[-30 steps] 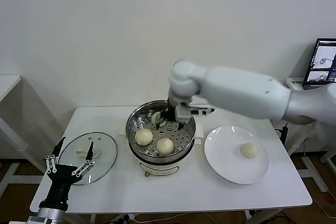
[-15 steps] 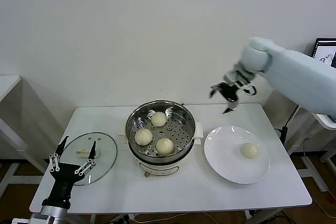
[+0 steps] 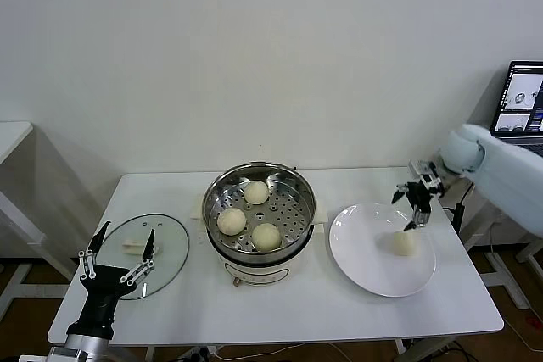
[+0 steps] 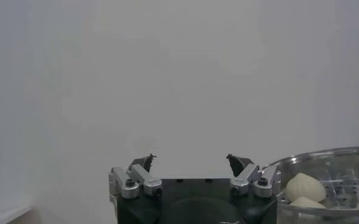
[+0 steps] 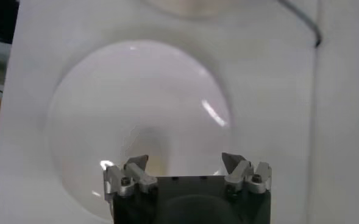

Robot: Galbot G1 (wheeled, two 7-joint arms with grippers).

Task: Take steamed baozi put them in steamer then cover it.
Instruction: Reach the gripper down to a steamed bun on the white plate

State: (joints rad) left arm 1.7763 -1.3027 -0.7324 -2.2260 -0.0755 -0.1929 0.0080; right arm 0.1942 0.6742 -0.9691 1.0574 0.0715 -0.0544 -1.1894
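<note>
White rectangular desk point(image 3: 280, 311) carrying the work; at its middle, the round shiny stainless-steel steamer point(image 3: 260, 208) on its white pot base, now holding three small cream-white steamed baozi point(image 3: 266, 236) on the perforated floor; a second ago the right arm reached into the basket where two buns showed in full and a third partly, by the gripper's fingers, so the third has evidently just been set down. Right gripper point(image 3: 416, 203), jaws wide and empty, has since swung across to the desk's right end and hovers just above the fourth baozi point(image 3: 404, 243), which lies alone on the flat round white plate point(image 3: 361, 252). Left gripper point(image 3: 116, 270), jaws likewise wide and empty, waits at the desk's front left corner, beside the round clear glass cover point(image 3: 170, 247) lying flat near the left edge. Judged progress: three of four buns loaded; one pick, one placement and the covering remain.
</note>
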